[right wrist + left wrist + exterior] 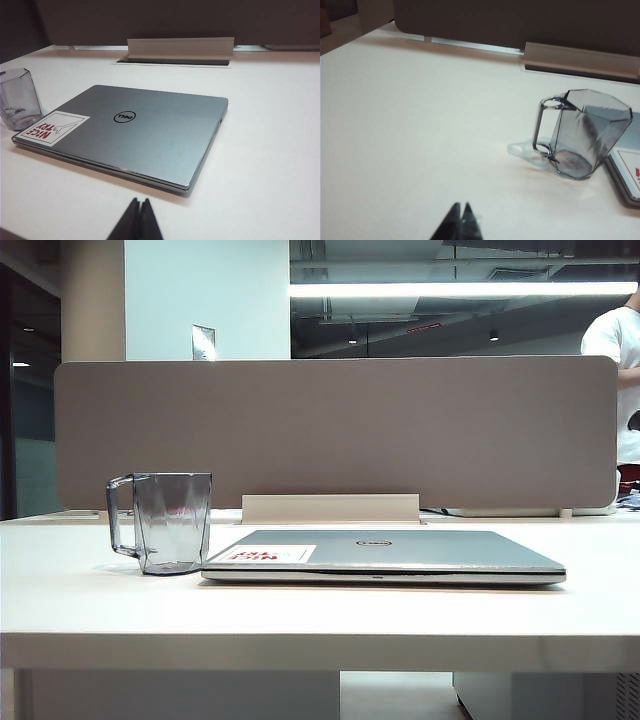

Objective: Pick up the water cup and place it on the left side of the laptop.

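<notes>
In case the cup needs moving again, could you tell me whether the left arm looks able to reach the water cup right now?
Probably yes. Bare table lies between the left pincer, which is shut, and the water cup, standing upright beside the laptop. The pincer would have to open first.

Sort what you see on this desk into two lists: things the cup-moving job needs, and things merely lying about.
Job:
- cup, upright, left of the laptop
- laptop, closed
- left gripper, shut, empty
- right gripper, shut, empty

Lying about:
- divider panel
- cable tray
- person behind
</notes>
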Tool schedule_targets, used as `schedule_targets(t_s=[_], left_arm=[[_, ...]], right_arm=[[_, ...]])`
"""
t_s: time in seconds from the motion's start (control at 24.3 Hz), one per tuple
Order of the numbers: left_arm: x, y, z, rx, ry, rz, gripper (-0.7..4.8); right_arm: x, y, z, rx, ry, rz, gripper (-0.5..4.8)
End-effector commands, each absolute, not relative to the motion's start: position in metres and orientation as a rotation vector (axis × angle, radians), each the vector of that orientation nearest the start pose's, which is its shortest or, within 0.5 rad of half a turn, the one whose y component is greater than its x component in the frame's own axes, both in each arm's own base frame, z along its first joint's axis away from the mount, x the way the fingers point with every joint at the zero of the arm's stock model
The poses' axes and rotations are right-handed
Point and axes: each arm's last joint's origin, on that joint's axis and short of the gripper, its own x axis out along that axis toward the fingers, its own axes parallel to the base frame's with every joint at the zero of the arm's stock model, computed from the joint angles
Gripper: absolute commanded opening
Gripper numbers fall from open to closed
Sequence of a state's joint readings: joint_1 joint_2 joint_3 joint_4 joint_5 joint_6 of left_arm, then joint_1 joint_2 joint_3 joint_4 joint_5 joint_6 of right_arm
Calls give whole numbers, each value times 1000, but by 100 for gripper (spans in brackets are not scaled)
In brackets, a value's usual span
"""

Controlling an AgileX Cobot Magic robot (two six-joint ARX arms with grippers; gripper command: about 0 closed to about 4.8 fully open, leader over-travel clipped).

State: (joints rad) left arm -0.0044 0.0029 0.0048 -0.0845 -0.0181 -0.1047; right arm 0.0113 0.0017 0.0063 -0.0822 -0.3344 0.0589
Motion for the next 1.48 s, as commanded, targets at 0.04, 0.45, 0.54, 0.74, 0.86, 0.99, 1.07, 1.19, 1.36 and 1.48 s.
schedule_targets(t_s=[0.04,0.45,0.54,0.74,0.86,0.99,1.07,1.19,1.36,1.48], left_arm=[[97,0,157,-78,92,13,-6],[97,-1,156,-86,100,-2,-5],[97,-1,156,-85,100,-2,-5],[97,-1,156,-85,100,-2,-5],[97,-1,156,-86,100,-2,-5],[97,-1,156,-85,100,-2,-6],[97,-1,156,-86,100,-2,-5],[97,-1,156,-85,100,-2,-5],[97,-1,156,-85,100,-2,-5],[97,-1,156,-85,100,-2,-6]], right_arm=[[96,11,157,70,82,344,-5],[96,11,157,70,82,344,-5],[96,11,157,70,82,344,-5],[96,11,157,70,82,344,-5],[96,11,157,54,78,344,-5],[96,9,158,-72,50,311,-5],[97,7,159,-46,41,223,-5],[97,3,160,6,40,81,-5],[98,1,159,45,53,2,-5],[98,1,158,45,54,3,-5]])
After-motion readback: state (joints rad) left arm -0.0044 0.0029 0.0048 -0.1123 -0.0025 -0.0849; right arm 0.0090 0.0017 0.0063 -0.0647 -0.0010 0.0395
